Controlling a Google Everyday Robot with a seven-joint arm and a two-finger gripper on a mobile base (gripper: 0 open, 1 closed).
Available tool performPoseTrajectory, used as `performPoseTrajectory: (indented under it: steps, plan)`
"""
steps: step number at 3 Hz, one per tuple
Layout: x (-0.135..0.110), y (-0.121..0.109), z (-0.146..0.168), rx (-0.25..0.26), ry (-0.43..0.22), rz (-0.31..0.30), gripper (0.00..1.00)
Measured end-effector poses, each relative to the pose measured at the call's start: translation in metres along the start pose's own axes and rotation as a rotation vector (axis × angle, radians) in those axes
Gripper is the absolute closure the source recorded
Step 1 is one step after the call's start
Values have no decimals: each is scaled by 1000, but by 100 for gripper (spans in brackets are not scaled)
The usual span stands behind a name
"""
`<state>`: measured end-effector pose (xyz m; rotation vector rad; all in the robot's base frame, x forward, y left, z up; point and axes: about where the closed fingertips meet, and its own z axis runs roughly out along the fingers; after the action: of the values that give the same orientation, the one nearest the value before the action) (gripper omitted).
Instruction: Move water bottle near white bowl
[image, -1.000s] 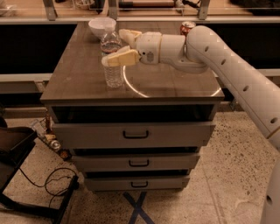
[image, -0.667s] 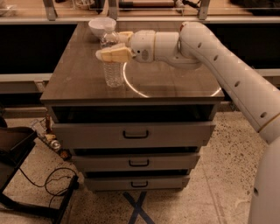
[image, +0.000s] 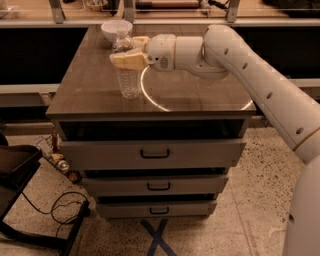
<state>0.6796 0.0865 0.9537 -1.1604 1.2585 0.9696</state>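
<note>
Since 1 s ago the gripper (image: 125, 49) has slid left & a bit toward the back of the table (image: 95, 97). It now straddles the water bottle (image: 128, 81), which hasn't shifted and stands upright on the top.

Counts: 1 bottle, 1 white bowl (image: 116, 29), 1 gripper w/ 2 tan fingers (image: 127, 60).

Bottle's upper body sits between the fingers. Near finger crosses in front of it just under the shoulder, tip poking out past its left side. Far finger shows behind, at neck height on the right. Fingers are nearly closed around the bottle, still closing; whether either pad touches the plastic can't be told. Bottle base is on the tabletop below the near finger.

Bowl sits beyond the far finger, at the table's back edge, just behind & slightly left of the bottle cap, apart from both fingers.

Arm (image: 250, 70): 1, white. It comes in from the lower right, rises over the table's right edge, bends, then runs roughly level leftward to the wrist, fingers pointing left.

A pale ring mark (image: 144, 94) on the top curves just right of the bottle, under the wrist. Below: 3 drawers (image: 152, 152), each w/ 1 dark handle. On the floor: dark chair (image: 15, 165) lower left, 1 black cable (image: 55, 210), blue tape cross (image: 159, 240).
</note>
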Motion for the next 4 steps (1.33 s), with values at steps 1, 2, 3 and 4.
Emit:
performPoseTrajectory:
  steps: [1, 2, 3, 4]
  plan:
    - [0, 1, 3, -5, -1, 0, 100]
    - [-4, -2, 4, 6, 5, 8, 100]
    - [-31, -31, -5, 80, 28, 18, 100]
    - [-56, -82, -26, 187, 47, 74, 100]
